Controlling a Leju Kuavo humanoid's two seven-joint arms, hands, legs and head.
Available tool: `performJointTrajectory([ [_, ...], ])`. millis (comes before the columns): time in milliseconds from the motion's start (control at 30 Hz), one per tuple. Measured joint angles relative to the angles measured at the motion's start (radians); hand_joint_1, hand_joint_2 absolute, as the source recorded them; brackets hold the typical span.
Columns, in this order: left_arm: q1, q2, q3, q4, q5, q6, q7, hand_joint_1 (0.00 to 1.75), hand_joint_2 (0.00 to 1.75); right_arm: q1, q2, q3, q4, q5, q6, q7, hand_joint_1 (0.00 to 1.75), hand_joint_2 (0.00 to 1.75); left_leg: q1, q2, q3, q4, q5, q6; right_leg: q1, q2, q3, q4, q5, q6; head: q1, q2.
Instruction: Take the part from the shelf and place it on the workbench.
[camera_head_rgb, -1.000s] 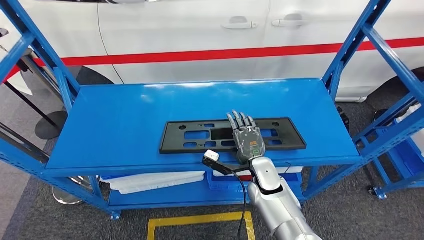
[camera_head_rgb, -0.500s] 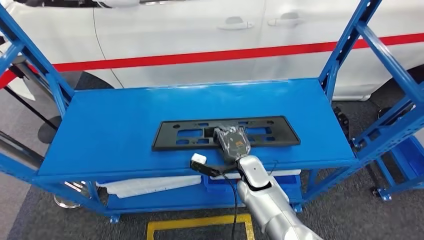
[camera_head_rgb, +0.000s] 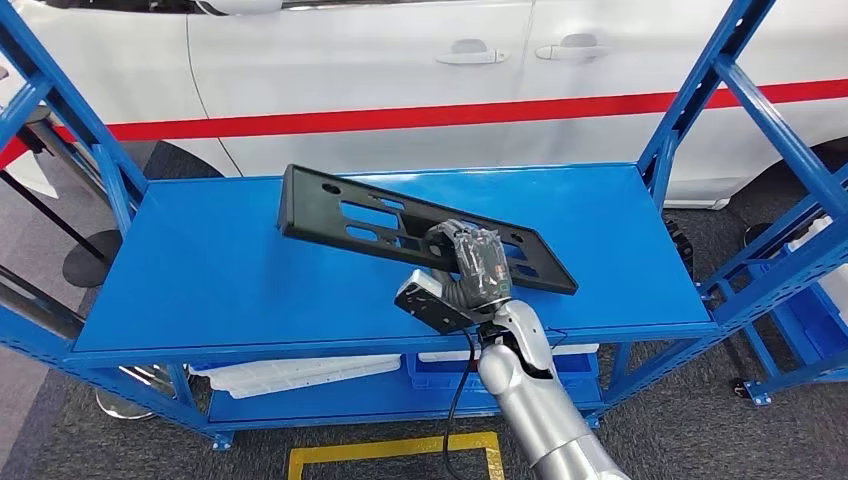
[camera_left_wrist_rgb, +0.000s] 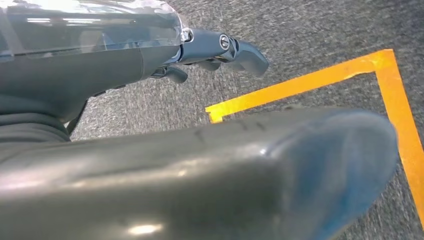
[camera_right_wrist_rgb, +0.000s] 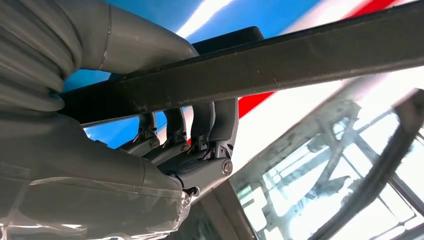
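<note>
A long black plastic plate with cut-outs, the part (camera_head_rgb: 380, 220), is lifted off the blue shelf top (camera_head_rgb: 230, 270) and tilts, its left end highest. My right hand (camera_head_rgb: 472, 262) grips it near the middle of its lower edge. In the right wrist view the dark fingers (camera_right_wrist_rgb: 200, 127) curl around the black part (camera_right_wrist_rgb: 300, 65), with the thumb on its other side. My left hand (camera_left_wrist_rgb: 215, 50) hangs over grey carpet, fingers open, with nothing in it.
A white car with a red stripe (camera_head_rgb: 400, 110) stands right behind the shelf. Blue uprights (camera_head_rgb: 700, 90) rise at both ends of the shelf. White bags (camera_head_rgb: 300, 370) lie on the lower level. Yellow floor tape (camera_head_rgb: 390, 450) marks the carpet in front.
My right hand closed on the part and raised it off the shelf top. The part now tilts with its left end up. The camera shifted slightly.
</note>
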Motion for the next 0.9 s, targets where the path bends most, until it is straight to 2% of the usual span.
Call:
performJointTrajectory([
  [100, 0.000, -0.001, 0.002, 0.000, -0.011, -0.007, 0.000, 0.00, 0.00, 0.081, -0.035, -0.012, -0.169, -0.160, 0.000, -0.043, 1.75, 1.75, 0.000, 0.000, -0.015, -0.002, 0.012, 0.011, -0.007, -0.002, -0.063, 0.175, -0.116, 0.012, 0.000, 0.000],
  [133, 0.002, -0.001, 0.002, 0.000, -0.015, -0.010, 0.000, 0.00, 0.00, 0.110, -0.050, -0.018, -0.231, -0.212, -0.001, -0.058, 1.75, 1.75, -0.001, 0.000, -0.022, -0.001, 0.016, 0.011, -0.009, -0.003, -0.075, 0.217, -0.134, 0.015, 0.000, 0.000],
  [167, 0.003, -0.001, 0.002, 0.000, -0.018, -0.012, 0.000, 0.00, 0.00, 0.136, -0.064, -0.023, -0.286, -0.255, -0.002, -0.070, 1.75, 1.75, -0.001, 0.000, -0.029, 0.001, 0.020, 0.011, -0.010, -0.003, -0.070, 0.226, -0.133, 0.016, 0.000, 0.000],
  [200, 0.004, -0.001, 0.002, 0.000, -0.020, -0.013, 0.000, 0.00, 0.00, 0.162, -0.079, -0.029, -0.342, -0.297, -0.002, -0.084, 1.75, 1.75, -0.001, -0.001, -0.036, 0.003, 0.024, 0.009, -0.012, -0.004, -0.045, 0.195, -0.114, 0.017, 0.000, 0.000],
  [300, 0.004, -0.001, 0.002, 0.000, -0.025, -0.016, -0.002, 0.00, 0.00, 0.232, -0.119, -0.045, -0.491, -0.397, -0.010, -0.137, 1.75, 1.75, -0.003, -0.002, -0.054, 0.013, 0.034, -0.002, -0.011, -0.004, 0.079, 0.000, -0.048, 0.011, 0.000, 0.000],
  [333, 0.003, -0.001, 0.002, 0.000, -0.026, -0.016, -0.004, 0.00, 0.00, 0.253, -0.132, -0.051, -0.536, -0.424, -0.014, -0.156, 1.75, 1.75, -0.004, -0.002, -0.056, 0.015, 0.038, -0.007, -0.009, -0.003, 0.098, -0.036, -0.039, 0.007, 0.000, 0.000],
  [433, 0.003, -0.001, 0.001, 0.000, -0.027, -0.019, -0.008, 0.00, 0.00, 0.314, -0.172, -0.072, -0.647, -0.486, -0.025, -0.198, 1.75, 1.75, -0.004, -0.004, -0.060, 0.013, 0.051, -0.024, -0.007, -0.004, 0.092, -0.050, -0.023, -0.009, 0.000, 0.000],
  [467, 0.003, 0.000, 0.001, 0.000, -0.027, -0.019, -0.010, 0.00, 0.00, 0.332, -0.183, -0.080, -0.678, -0.505, -0.028, -0.210, 1.75, 1.75, -0.004, -0.004, -0.066, 0.020, 0.040, -0.029, -0.009, -0.006, 0.086, -0.052, -0.015, -0.017, 0.000, 0.000],
  [500, 0.004, 0.000, 0.001, 0.000, -0.027, -0.019, -0.011, 0.00, 0.00, 0.351, -0.192, -0.087, -0.705, -0.523, -0.030, -0.220, 1.75, 1.75, -0.003, -0.004, -0.075, 0.042, 0.012, -0.033, -0.011, -0.008, 0.079, -0.054, -0.007, -0.025, 0.000, 0.000],
  [533, 0.004, 0.000, 0.001, 0.000, -0.027, -0.020, -0.012, 0.00, 0.00, 0.369, -0.202, -0.095, -0.731, -0.540, -0.032, -0.231, 1.75, 1.75, -0.002, -0.003, -0.089, 0.084, -0.030, -0.037, -0.013, -0.010, 0.071, -0.056, 0.002, -0.031, 0.000, 0.000],
  [600, 0.004, 0.000, 0.001, 0.000, -0.029, -0.020, -0.012, 0.00, 0.00, 0.404, -0.219, -0.111, -0.773, -0.561, -0.034, -0.246, 1.75, 1.75, 0.000, -0.002, -0.122, 0.213, -0.124, -0.043, -0.010, -0.013, 0.049, -0.054, 0.018, -0.037, 0.000, 0.000],
  [633, 0.004, 0.000, 0.001, 0.000, -0.029, -0.020, -0.012, 0.00, 0.00, 0.418, -0.227, -0.118, -0.789, -0.566, -0.034, -0.250, 1.75, 1.75, 0.000, -0.002, -0.130, 0.268, -0.150, -0.044, -0.009, -0.014, 0.037, -0.052, 0.027, -0.037, 0.000, 0.000],
  [667, 0.003, 0.001, 0.001, 0.000, -0.030, -0.020, -0.012, 0.00, 0.00, 0.430, -0.234, -0.124, -0.802, -0.569, -0.034, -0.252, 1.75, 1.75, 0.000, -0.002, -0.123, 0.294, -0.155, -0.044, -0.007, -0.015, 0.024, -0.050, 0.034, -0.037, 0.000, 0.000],
  [700, 0.003, 0.001, 0.001, 0.000, -0.030, -0.021, -0.012, 0.00, 0.00, 0.438, -0.239, -0.129, -0.813, -0.569, -0.034, -0.253, 1.75, 1.75, -0.001, -0.002, -0.097, 0.283, -0.141, -0.041, -0.005, -0.015, 0.012, -0.047, 0.042, -0.037, 0.000, 0.000],
  [733, 0.002, 0.001, 0.001, 0.000, -0.030, -0.021, -0.013, 0.00, 0.00, 0.445, -0.243, -0.133, -0.822, -0.569, -0.034, -0.253, 1.75, 1.75, -0.003, -0.002, -0.054, 0.235, -0.116, -0.035, -0.003, -0.014, 0.002, -0.044, 0.048, -0.036, 0.000, 0.000],
  [767, 0.000, 0.003, 0.001, 0.000, -0.030, -0.021, -0.013, 0.00, 0.00, 0.450, -0.246, -0.136, -0.831, -0.569, -0.034, -0.254, 1.75, 1.75, -0.007, -0.002, 0.001, 0.159, -0.101, -0.025, -0.001, -0.014, -0.006, -0.042, 0.054, -0.035, 0.000, 0.000],
  [800, -0.002, 0.005, 0.001, 0.000, -0.030, -0.021, -0.013, 0.00, 0.00, 0.453, -0.248, -0.139, -0.838, -0.569, -0.034, -0.254, 1.75, 1.75, -0.010, -0.001, 0.051, 0.084, -0.093, -0.016, 0.000, -0.014, -0.013, -0.040, 0.061, -0.032, 0.000, 0.000],
  [833, -0.004, 0.007, 0.001, 0.000, -0.030, -0.021, -0.015, 0.00, 0.00, 0.455, -0.250, -0.141, -0.845, -0.570, -0.034, -0.255, 1.75, 1.75, -0.014, 0.000, 0.087, 0.029, -0.091, -0.010, 0.000, -0.015, -0.016, -0.040, 0.067, -0.027, 0.000, 0.000],
  [867, -0.007, 0.009, 0.001, -0.001, -0.030, -0.022, -0.017, 0.00, 0.00, 0.456, -0.252, -0.143, -0.850, -0.573, -0.034, -0.258, 1.75, 1.75, -0.018, 0.000, 0.105, -0.006, -0.095, -0.004, -0.002, -0.016, -0.019, -0.041, 0.073, -0.022, 0.000, 0.000],
  [900, -0.008, 0.009, 0.001, -0.001, -0.030, -0.025, -0.022, 0.00, 0.00, 0.460, -0.254, -0.144, -0.855, -0.578, -0.035, -0.262, 1.75, 1.75, -0.021, 0.001, 0.105, -0.014, -0.092, -0.002, -0.003, -0.017, -0.019, -0.043, 0.079, -0.015, 0.000, 0.000],
])
